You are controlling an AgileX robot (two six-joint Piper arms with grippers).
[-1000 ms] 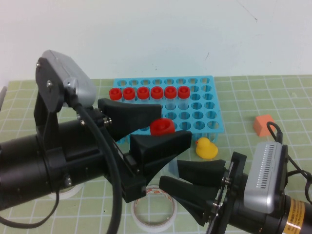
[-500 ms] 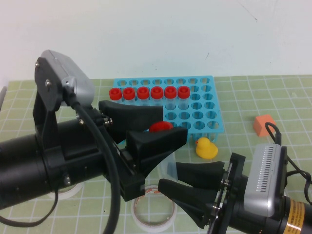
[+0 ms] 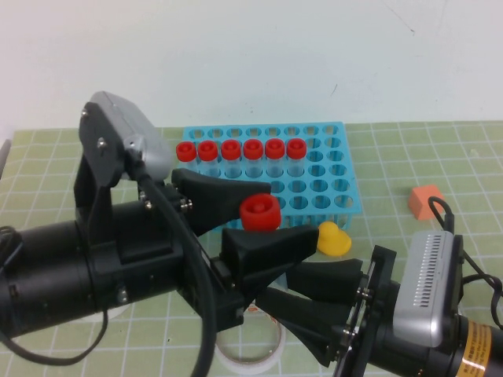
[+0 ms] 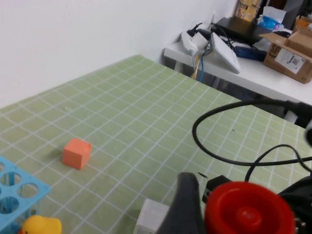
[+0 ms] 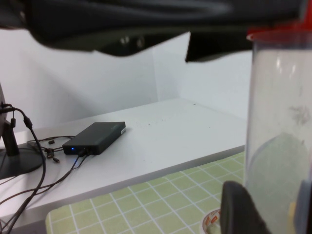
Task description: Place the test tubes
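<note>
- Nearest, at five o'clock, my right gripper (image 3: 284, 284) was clamped on the clear body of the test tube (image 3: 259, 214), so that its red cap pointed up.
- From nine o'clock my left gripper (image 3: 281, 210) reached in, with its fingers spread wide on both sides of that cap and not pressing. I judged it was ready to take the tube over.
- Farther, at twelve o'clock, the blue rack (image 3: 330, 169) stood with six capped tubes (image 3: 240, 149) in one row. The holes beside them were free.

Six tubes (image 3: 240, 148) stand in the rack (image 3: 330, 169); duck (image 3: 336, 239) before it, block (image 3: 425, 199) right.
</note>
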